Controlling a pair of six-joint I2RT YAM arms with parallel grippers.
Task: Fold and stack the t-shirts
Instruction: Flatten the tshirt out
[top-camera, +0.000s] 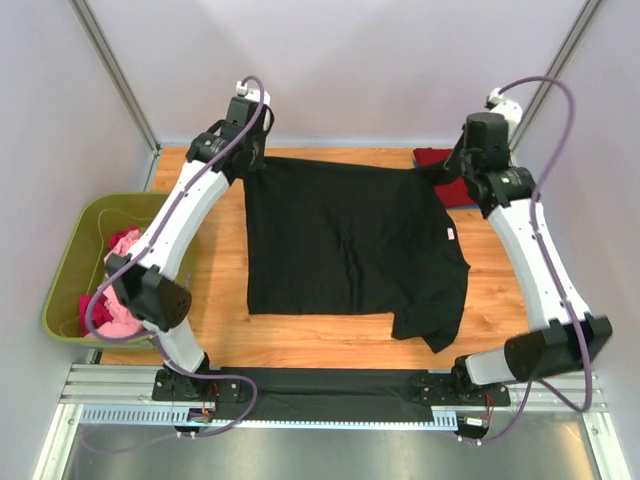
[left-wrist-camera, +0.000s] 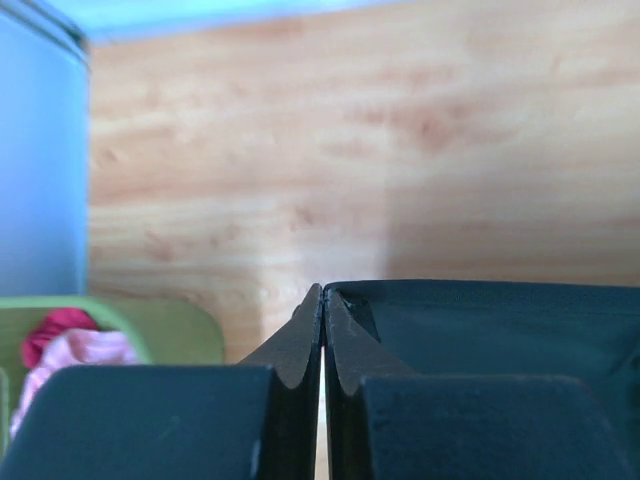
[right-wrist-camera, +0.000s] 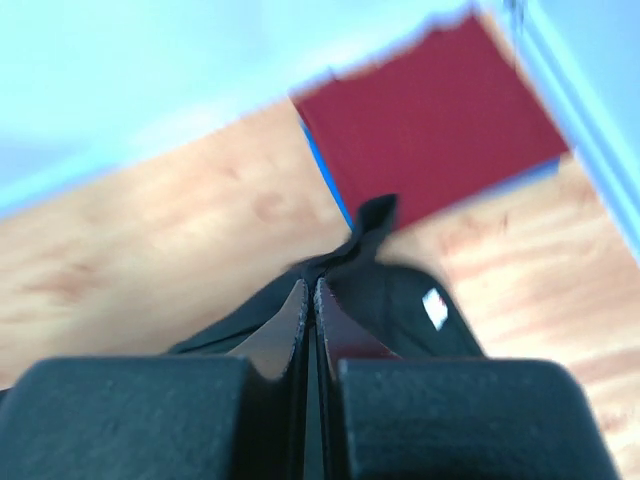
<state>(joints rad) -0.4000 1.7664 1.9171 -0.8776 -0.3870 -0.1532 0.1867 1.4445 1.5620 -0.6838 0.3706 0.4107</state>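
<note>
A black t-shirt (top-camera: 340, 240) is held up above the wooden table, its white neck label (top-camera: 451, 234) at the right. My left gripper (top-camera: 248, 165) is shut on its far left corner; in the left wrist view the jaws (left-wrist-camera: 323, 290) meet at the edge of the black cloth (left-wrist-camera: 500, 320). My right gripper (top-camera: 450, 168) is shut on the far right corner, and a pinched fold of the shirt (right-wrist-camera: 400, 300) with the label (right-wrist-camera: 433, 307) shows past the closed tips (right-wrist-camera: 308, 285). A folded dark red t-shirt (top-camera: 434, 158) (right-wrist-camera: 430, 120) lies at the far right over a blue one (right-wrist-camera: 325, 175).
An olive-green bin (top-camera: 75, 255) stands on the table's left end and holds pink and magenta shirts (top-camera: 120, 300); it also shows in the left wrist view (left-wrist-camera: 170, 330). Grey walls close in the back and sides. The arm bases sit on the metal rail (top-camera: 320, 390) in front.
</note>
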